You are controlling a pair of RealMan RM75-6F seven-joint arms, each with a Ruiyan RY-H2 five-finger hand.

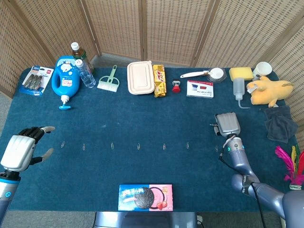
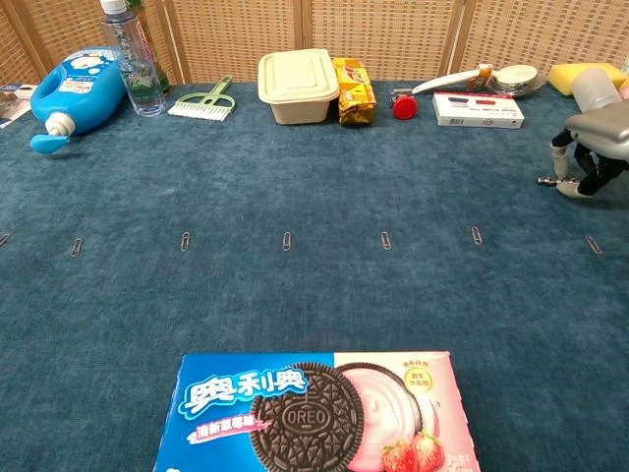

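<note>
Seven paper clips lay in a row across the blue table cover (image 1: 142,118), the rightmost paper clip (image 2: 594,244) nearest the right hand (image 1: 226,124). That hand hung just above the cloth, palm down, fingers (image 2: 563,162) curled under with tips near the cover; whether they pinched anything small could not be told from either view. A second clip (image 2: 477,235) sat to its left, the others running on toward the left hand (image 1: 19,149). That hand stood near the left edge of the table, fingers spread and thumb out, holding nothing, with the leftmost clip (image 1: 63,145) just beside it. At the near edge lay an Oreo box (image 2: 314,413), flat, label up. Along the far edge, left to right: a pack of clips (image 1: 35,80), a blue detergent bottle (image 1: 65,80) on its side, a clear water bottle (image 2: 131,59), a green hand brush (image 2: 204,100), a lidded beige box (image 2: 299,86), a yellow snack pack (image 2: 354,90), a small red object (image 2: 404,105), a flat white carton (image 2: 478,108), a yellow sponge (image 1: 241,73), a squeeze bottle (image 1: 239,88) and a yellow plush toy (image 1: 266,90). A dark cloth (image 1: 281,123) lay right of the right hand.
</note>
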